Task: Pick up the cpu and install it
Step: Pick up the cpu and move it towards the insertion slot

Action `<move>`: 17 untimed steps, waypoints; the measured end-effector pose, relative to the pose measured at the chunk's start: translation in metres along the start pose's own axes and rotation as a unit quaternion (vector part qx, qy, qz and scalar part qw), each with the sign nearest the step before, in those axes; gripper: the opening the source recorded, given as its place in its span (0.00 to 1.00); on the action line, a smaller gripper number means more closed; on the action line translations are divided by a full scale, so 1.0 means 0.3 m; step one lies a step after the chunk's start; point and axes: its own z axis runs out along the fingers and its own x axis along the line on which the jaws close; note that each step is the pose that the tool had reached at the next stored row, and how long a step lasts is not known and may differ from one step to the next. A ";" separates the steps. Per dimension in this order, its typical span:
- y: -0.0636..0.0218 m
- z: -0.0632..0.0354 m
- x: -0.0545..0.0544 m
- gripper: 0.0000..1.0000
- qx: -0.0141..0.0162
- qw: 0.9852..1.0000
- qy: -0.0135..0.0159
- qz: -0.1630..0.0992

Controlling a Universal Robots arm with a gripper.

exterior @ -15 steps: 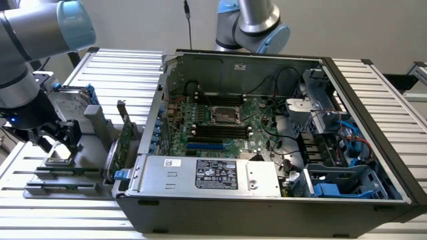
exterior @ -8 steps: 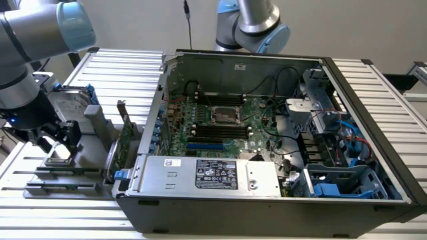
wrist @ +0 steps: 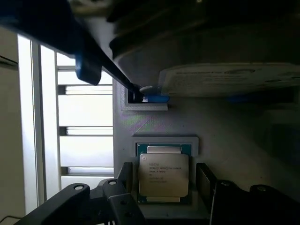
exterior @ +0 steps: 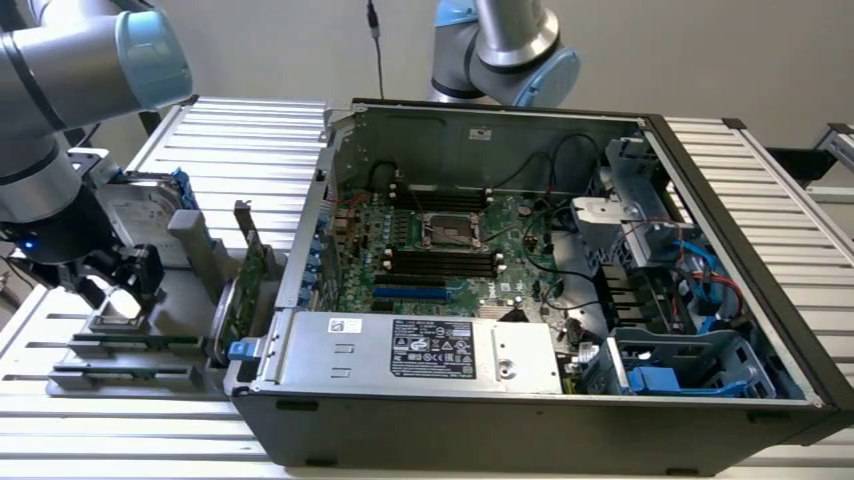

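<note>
— Where is the cpu (wrist: pixel 164 174) right now?

— It lies flat in a recess of a grey holder (wrist: pixel 165 139), metal top facing up, with a green edge showing around it. The holder sits on the slatted table (exterior: pixel 240 135) outside the computer case (exterior: pixel 534 425), towards the exterior view's left.

— And the gripper (exterior: pixel 118 288)?

— It hangs right over that holder. In the wrist view its two dark fingers (wrist: pixel 125 176) stand one on each side of the chip, so the chip lies between them.

— Have the jaws got hold of it?

— No. They are spread wide and grip nothing. A thin strip of holder shows between each finger and the chip's edge, and the chip rests fully in its seat.

— What else is close by?

— A hard drive (wrist: pixel 229 79) with a white label and a blue bracket stands just beyond the holder.

— And the case itself?

— It lies on its side with the cover off. The circuit board (exterior: pixel 527 225) faces up, and the square socket (exterior: pixel 451 232) sits near the board's middle, well apart from the gripper.
</note>
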 end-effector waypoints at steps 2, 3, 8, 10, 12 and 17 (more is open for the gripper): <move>0.000 0.004 0.000 0.65 0.000 1.000 0.000 0.001; 0.000 0.005 0.001 0.65 0.000 1.000 0.000 0.001; 0.000 0.009 0.000 0.65 0.003 1.000 0.000 0.001; 0.000 0.009 0.001 0.65 0.005 1.000 0.000 0.001; 0.001 0.009 0.000 0.65 0.009 1.000 0.000 0.001; 0.003 0.009 0.000 0.65 0.012 1.000 0.000 0.001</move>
